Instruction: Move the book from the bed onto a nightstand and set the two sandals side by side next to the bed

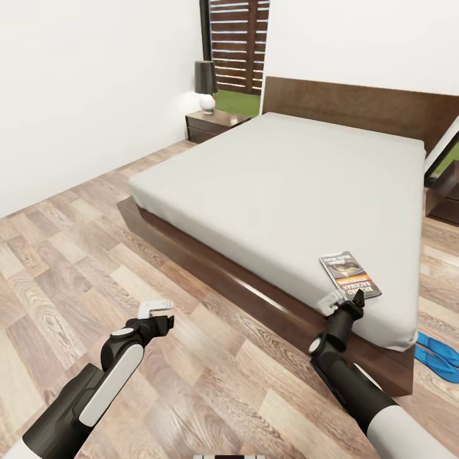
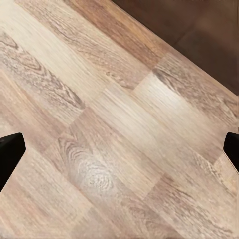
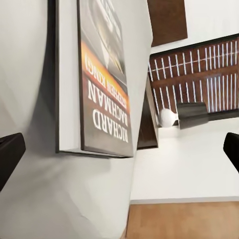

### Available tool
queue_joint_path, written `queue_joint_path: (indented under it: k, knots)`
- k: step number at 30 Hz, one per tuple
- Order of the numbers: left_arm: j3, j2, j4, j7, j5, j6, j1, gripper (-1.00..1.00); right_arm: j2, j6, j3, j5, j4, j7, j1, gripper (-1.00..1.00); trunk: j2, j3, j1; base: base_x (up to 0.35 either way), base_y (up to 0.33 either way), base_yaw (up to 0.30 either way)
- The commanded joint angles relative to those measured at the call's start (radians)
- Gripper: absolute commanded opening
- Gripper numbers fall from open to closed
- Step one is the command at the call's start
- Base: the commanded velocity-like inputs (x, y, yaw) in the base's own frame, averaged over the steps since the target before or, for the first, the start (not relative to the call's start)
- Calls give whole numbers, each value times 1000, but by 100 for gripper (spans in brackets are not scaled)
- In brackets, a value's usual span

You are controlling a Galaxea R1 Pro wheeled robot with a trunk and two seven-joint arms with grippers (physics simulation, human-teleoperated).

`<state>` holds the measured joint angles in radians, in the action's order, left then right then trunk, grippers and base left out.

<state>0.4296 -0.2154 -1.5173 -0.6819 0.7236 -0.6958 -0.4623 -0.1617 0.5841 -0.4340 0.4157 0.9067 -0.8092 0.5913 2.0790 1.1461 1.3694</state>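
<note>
The book (image 1: pixel 350 275) lies flat on the bed's grey mattress (image 1: pixel 280 185), near its front right corner. In the right wrist view the book (image 3: pixel 99 84) shows its dark cover, orange band and white lettering. My right gripper (image 1: pixel 344 298) hovers open at the mattress edge just short of the book, whose near edge sits ahead of the right gripper (image 3: pixel 119 154) and not between its fingers. My left gripper (image 1: pixel 156 310) is open over bare floor (image 2: pixel 109 129) in front of the bed. The blue sandals (image 1: pixel 440 356) lie on the floor beside the bed's right front corner. One nightstand (image 1: pixel 213 123) stands at the bed's far left.
A black-shaded lamp (image 1: pixel 205 83) stands on the left nightstand. A second nightstand (image 1: pixel 444 199) shows at the right edge. The dark bed frame (image 1: pixel 210 261) runs low along the floor. Open wood floor stretches to the left of the bed, up to the white wall.
</note>
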Motion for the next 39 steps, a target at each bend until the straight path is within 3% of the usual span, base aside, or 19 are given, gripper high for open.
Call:
queue_joint_path:
  k: [1,37,39]
  knots:
    - [2,-1,-1,-10,10,-1,-1,100,-1,6,-3,2,0,-2,1,100,0,1,0,128,-134,0]
    - [2,-1,-1,-10,11,-1,-1,100,-1,6,-3,2,0,0,1,100,0,1,0,16,-17,0]
    - [2,-1,-1,-10,10,-1,-1,100,-1,6,-3,2,0,0,1,100,14,7,8,0,0,0]
